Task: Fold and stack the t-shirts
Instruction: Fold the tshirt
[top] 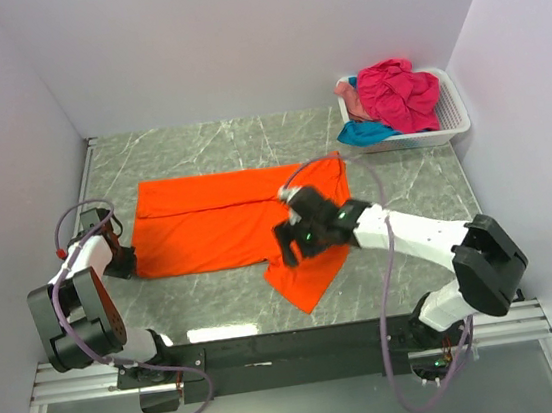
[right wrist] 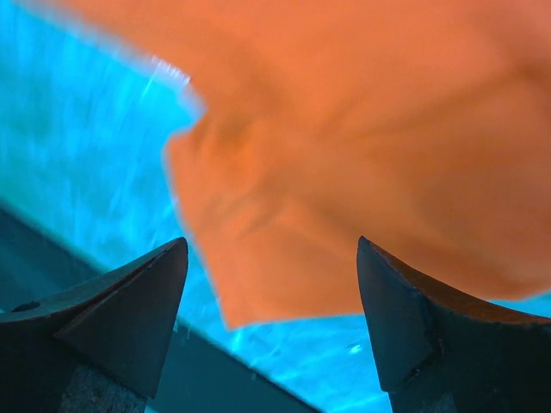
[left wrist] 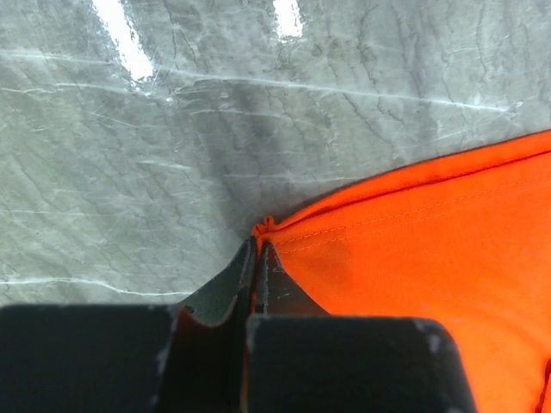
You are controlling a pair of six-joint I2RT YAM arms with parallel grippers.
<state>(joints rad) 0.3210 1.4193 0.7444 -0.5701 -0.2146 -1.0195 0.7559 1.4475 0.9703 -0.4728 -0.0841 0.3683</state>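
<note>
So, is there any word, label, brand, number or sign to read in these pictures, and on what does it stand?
None can be read.
The orange t-shirt is plain.
The shirts in the white basket show no print.
The left arm and the right arm carry no legible label.

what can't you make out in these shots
- Top external: the right gripper hides part of the orange t-shirt.
- Top external: the magenta shirt covers most of the teal shirt in the basket; shirt count unclear.
- Right wrist: blurred, colour-shifted.
- Left wrist: the left gripper hides the cloth it pinches.
</note>
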